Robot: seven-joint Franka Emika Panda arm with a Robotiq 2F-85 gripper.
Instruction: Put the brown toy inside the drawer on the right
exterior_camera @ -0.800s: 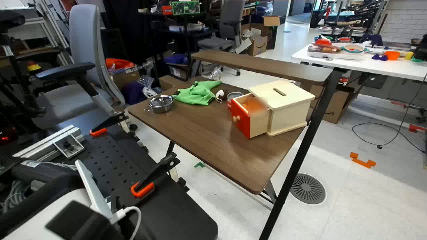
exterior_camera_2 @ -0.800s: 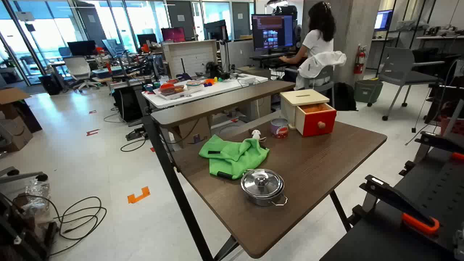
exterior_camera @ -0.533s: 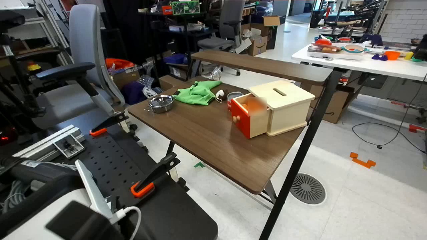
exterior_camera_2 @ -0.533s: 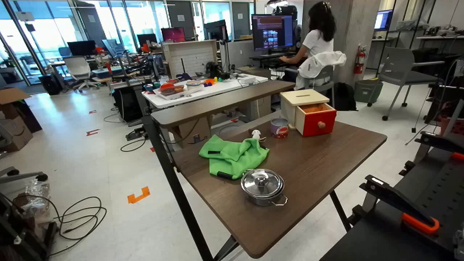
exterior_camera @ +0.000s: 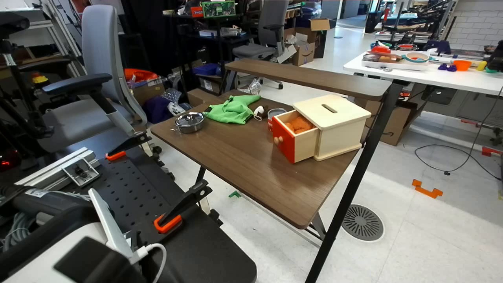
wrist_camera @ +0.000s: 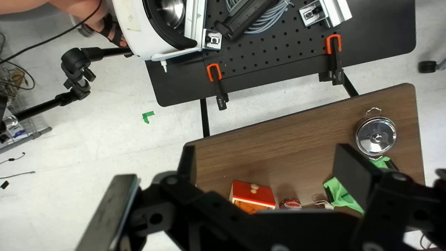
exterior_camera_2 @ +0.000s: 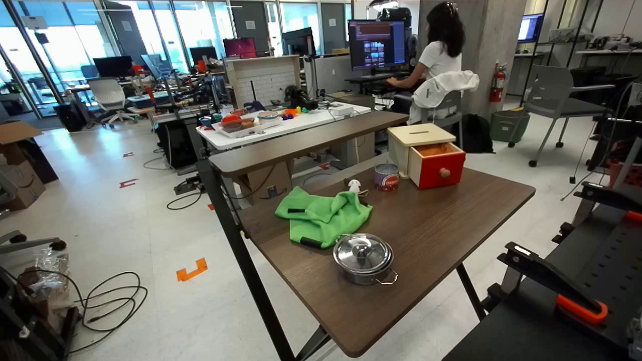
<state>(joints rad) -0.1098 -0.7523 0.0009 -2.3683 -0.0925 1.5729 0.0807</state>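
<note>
The red-fronted drawer (exterior_camera: 283, 137) of the light wooden box (exterior_camera: 342, 133) is pulled open; it also shows in an exterior view (exterior_camera_2: 434, 170) and the wrist view (wrist_camera: 242, 191). A fuzzy orange-brown item (exterior_camera: 300, 124) lies inside it. A small brown and white toy (exterior_camera: 259, 111) lies on the table beside the green cloth; its white part shows in an exterior view (exterior_camera_2: 354, 186). In the wrist view it is mostly hidden behind the gripper. My gripper (wrist_camera: 265, 150) is wide open and empty, high above the table. It is out of both exterior views.
A tin can (exterior_camera_2: 386, 177) stands between box and toy. A green cloth (exterior_camera_2: 321, 215) and a lidded steel pot (exterior_camera_2: 363, 255) sit on the brown table (exterior_camera: 243, 157). A raised shelf (exterior_camera: 306, 76) runs along its edge. A black perforated bench (exterior_camera: 137, 196) stands alongside.
</note>
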